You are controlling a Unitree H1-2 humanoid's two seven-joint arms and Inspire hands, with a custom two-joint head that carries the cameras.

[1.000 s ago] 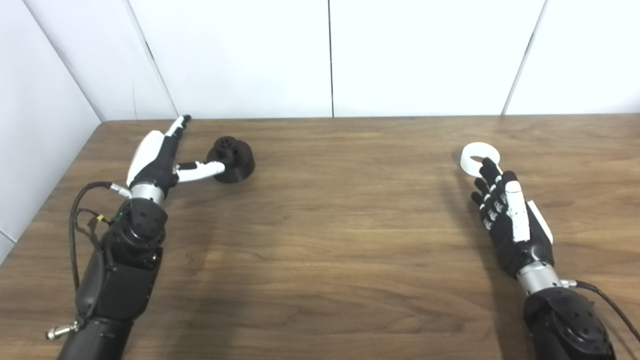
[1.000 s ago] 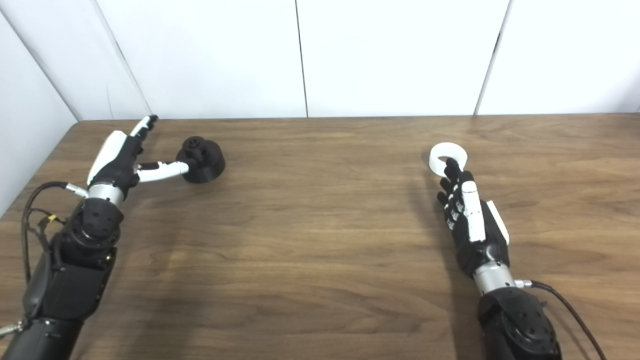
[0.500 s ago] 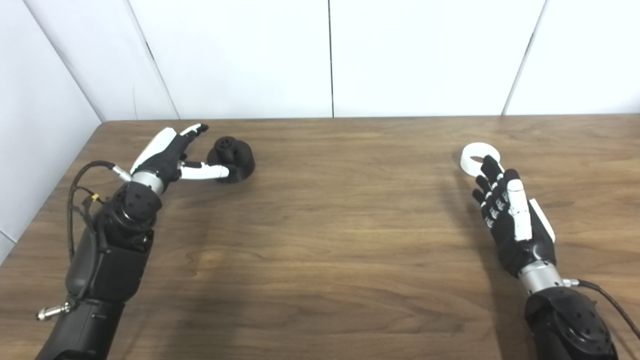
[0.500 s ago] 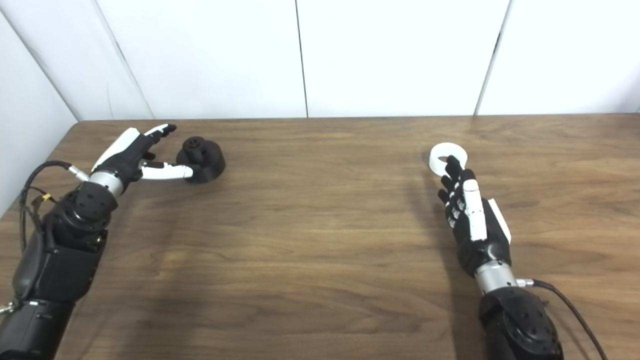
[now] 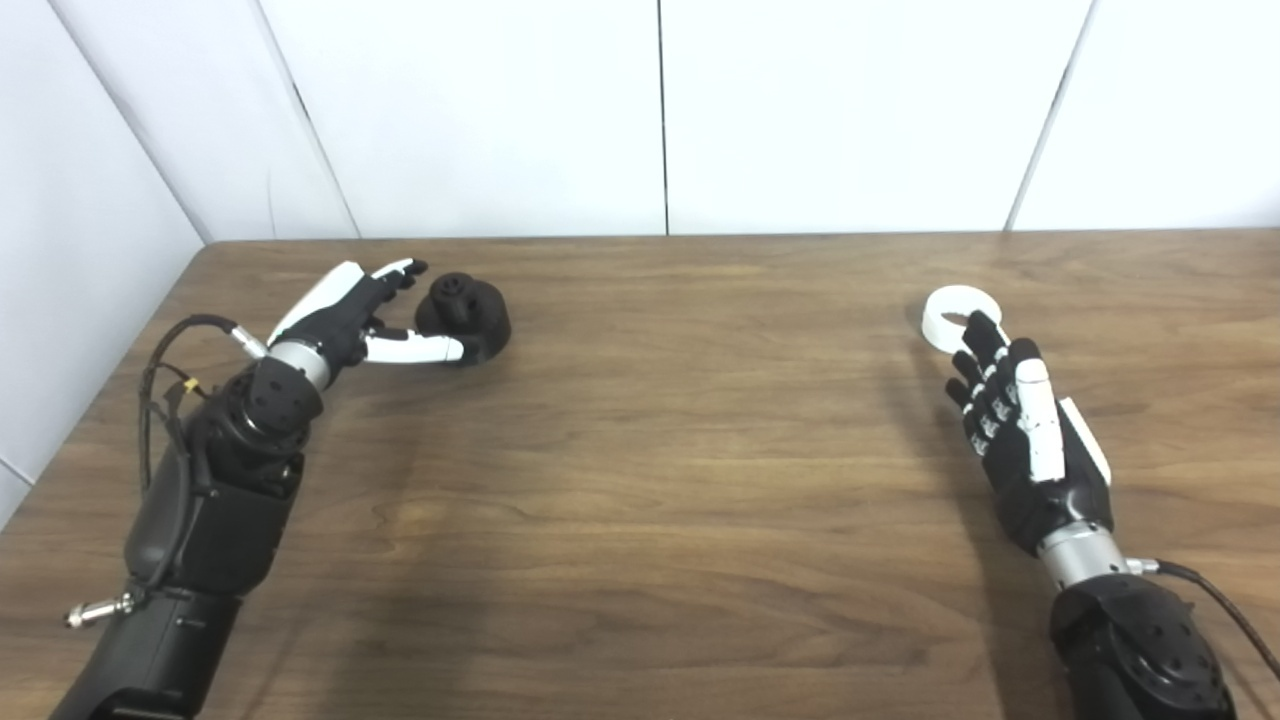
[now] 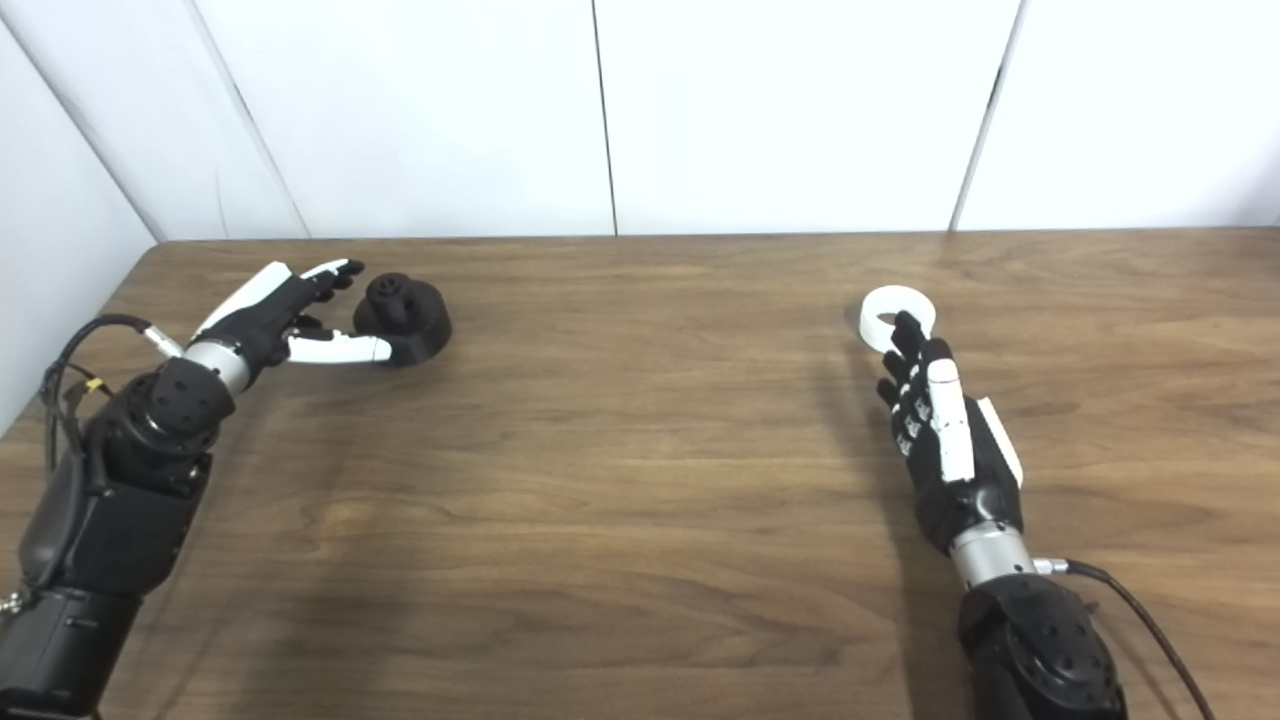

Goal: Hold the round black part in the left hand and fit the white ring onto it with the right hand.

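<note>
No readable markings anywhere. Left hand (image 5: 345,315) spread, thumb and fingers flanking round black part (image 5: 468,316) far-left on table (image 5: 660,450), not clamped. Right hand (image 5: 1020,430) spread, fingertips overlapping white ring (image 5: 958,312) far-right, grasp unclear

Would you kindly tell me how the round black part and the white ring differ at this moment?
The round black part is a dark, solid dome with a knob on top; the white ring is pale, flat and open in the middle. The left hand is open around the black part, thumb beside its base, while the right hand only reaches the ring's near edge. Both rest on the table, ungrasped.
</note>
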